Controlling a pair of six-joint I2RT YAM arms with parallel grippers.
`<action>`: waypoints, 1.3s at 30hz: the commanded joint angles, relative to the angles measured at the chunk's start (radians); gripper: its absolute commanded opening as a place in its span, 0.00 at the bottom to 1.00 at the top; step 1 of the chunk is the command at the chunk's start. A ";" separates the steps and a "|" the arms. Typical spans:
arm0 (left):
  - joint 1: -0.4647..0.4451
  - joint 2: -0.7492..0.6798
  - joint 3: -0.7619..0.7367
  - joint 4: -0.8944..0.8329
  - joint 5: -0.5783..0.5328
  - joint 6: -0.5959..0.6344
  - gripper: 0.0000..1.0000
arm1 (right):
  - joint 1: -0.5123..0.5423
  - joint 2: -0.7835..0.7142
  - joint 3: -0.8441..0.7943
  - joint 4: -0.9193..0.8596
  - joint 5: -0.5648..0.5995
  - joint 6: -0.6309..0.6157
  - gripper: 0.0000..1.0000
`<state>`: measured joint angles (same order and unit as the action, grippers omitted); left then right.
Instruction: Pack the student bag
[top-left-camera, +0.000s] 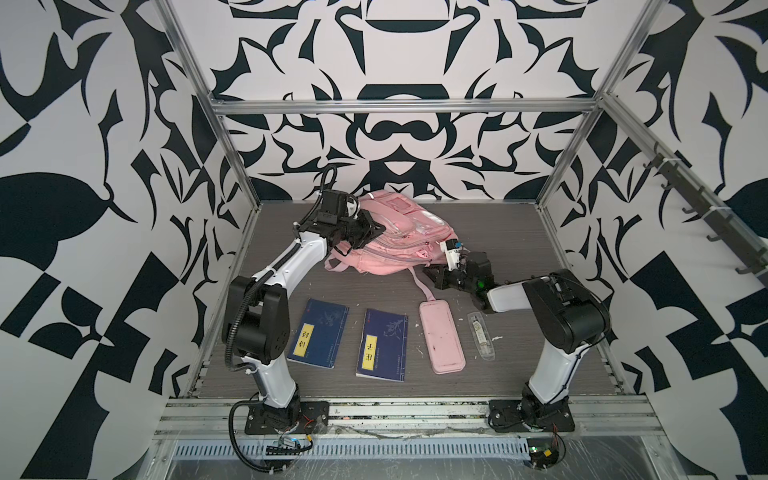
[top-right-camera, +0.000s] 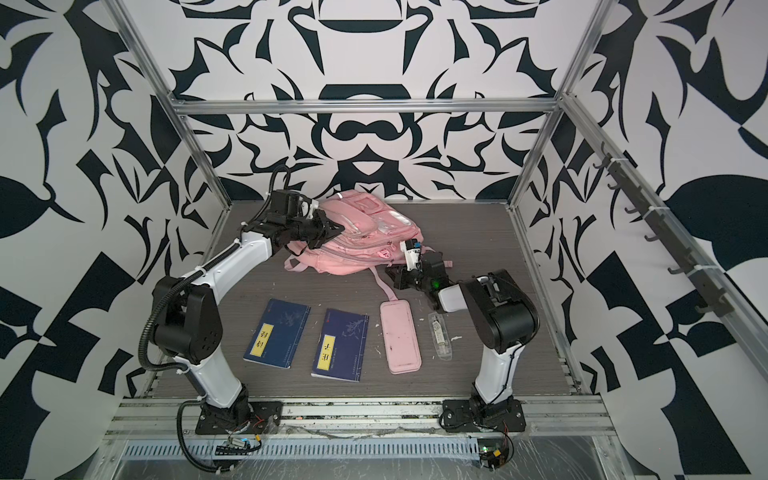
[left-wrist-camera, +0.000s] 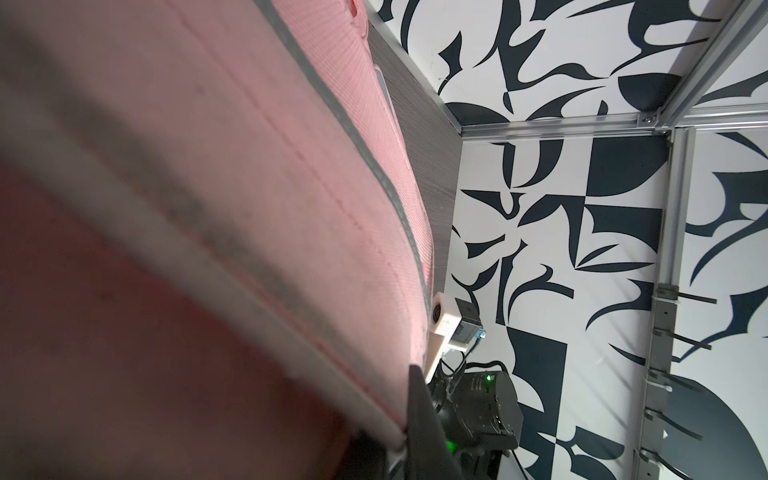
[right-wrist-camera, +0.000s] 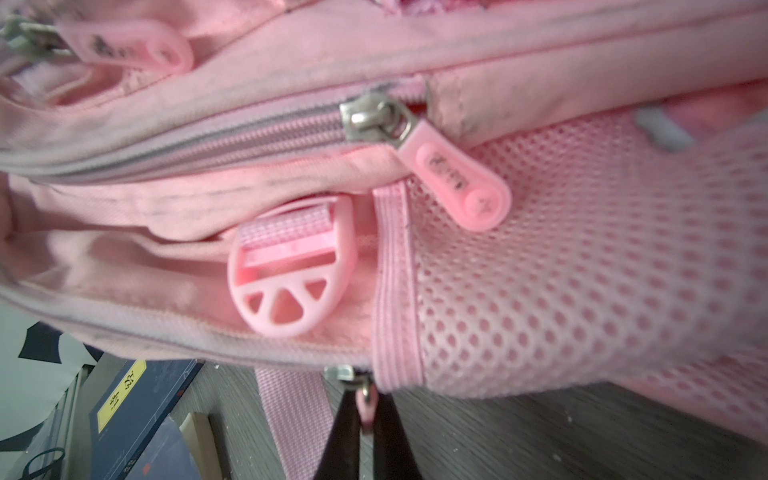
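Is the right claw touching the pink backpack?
Touching: the right wrist view shows the right gripper pinching a small zipper pull on the student bag.

Matt pink cloth student bag (top-left-camera: 386, 257)

B&w abstract-patterned walls (top-left-camera: 395, 62) enclosing cell, silver alu frame bars (top-left-camera: 403, 107) running across back, grey wood-grain tabletop (top-left-camera: 511, 226) spreading below, dark hook rail (top-left-camera: 702, 210) hanging rt side
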<state>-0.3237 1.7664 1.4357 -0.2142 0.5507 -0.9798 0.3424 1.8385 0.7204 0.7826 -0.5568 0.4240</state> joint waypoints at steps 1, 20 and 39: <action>0.014 -0.040 0.051 0.084 0.028 0.003 0.00 | 0.007 -0.072 -0.008 0.016 0.001 0.012 0.08; 0.012 -0.030 0.000 0.143 -0.022 -0.044 0.00 | 0.192 -0.128 0.244 -0.507 -0.127 -0.112 0.00; -0.016 0.028 -0.006 0.066 -0.083 0.040 0.06 | 0.265 0.023 0.433 -0.542 -0.129 0.044 0.00</action>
<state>-0.3344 1.7981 1.4151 -0.1818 0.4877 -1.0069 0.6258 1.9175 1.1725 0.2436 -0.6765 0.4477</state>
